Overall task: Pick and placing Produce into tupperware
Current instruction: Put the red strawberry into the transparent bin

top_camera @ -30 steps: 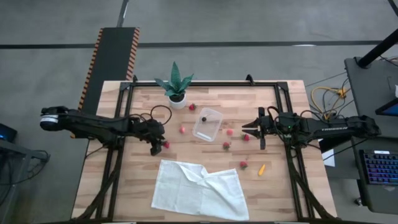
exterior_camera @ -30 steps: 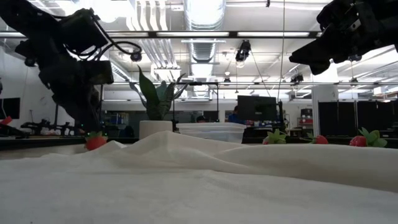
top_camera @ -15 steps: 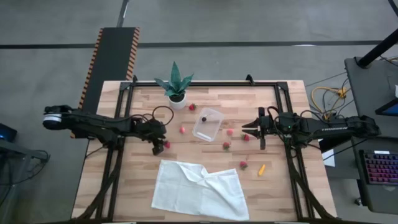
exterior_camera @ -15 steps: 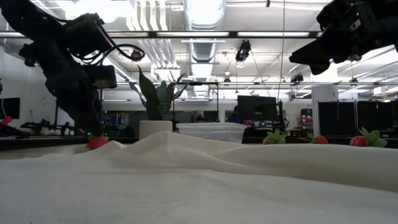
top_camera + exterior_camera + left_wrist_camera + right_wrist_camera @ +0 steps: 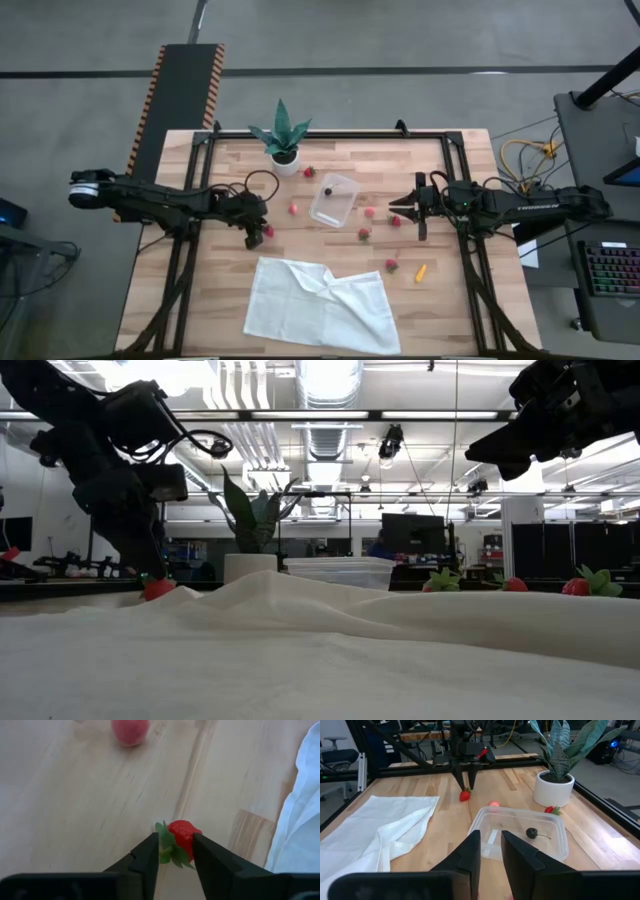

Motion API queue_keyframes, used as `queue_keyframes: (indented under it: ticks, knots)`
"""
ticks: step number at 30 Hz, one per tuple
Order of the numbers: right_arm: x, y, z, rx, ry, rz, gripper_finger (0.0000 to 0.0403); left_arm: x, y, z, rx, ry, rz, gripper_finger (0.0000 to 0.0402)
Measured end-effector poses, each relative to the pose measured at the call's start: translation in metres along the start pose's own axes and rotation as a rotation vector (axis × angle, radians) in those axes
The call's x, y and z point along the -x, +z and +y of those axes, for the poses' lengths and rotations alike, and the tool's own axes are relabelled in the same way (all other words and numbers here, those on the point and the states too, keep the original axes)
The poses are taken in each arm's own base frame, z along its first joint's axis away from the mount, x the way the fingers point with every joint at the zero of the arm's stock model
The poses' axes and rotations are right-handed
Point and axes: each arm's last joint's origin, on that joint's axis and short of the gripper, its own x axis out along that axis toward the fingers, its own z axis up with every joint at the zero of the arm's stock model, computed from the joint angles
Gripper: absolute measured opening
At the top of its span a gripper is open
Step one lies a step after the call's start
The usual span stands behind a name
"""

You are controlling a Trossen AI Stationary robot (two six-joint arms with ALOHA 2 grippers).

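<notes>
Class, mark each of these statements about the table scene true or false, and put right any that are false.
1. The left hand has its fingers either side of a strawberry on the table. True.
2. The tupperware is empty. False: a dark berry lies in it.
3. The white cloth covers the tupperware. False: they lie apart.
4. The right hand hangs above the table with nothing between its fingers. True.
5. The potted plant stands inside the tupperware. False: it stands beside it on the wood.
</notes>
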Motion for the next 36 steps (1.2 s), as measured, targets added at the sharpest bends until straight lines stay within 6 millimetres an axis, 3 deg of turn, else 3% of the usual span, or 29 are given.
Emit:
queue_keyframes:
  ticks: [9, 36]
  knots:
    - [0.0, 0.0, 0.0, 0.0, -0.001, 0.0, 0.0076, 0.0, 0.0, -0.001, -0.044, -0.022, 0.003, 0.0005]
    - [0.0, 0.0, 0.0, 0.0, -0.001, -0.001, 0.007, 0.004, 0.009, -0.005, -0.083, -0.082, -0.005, 0.0]
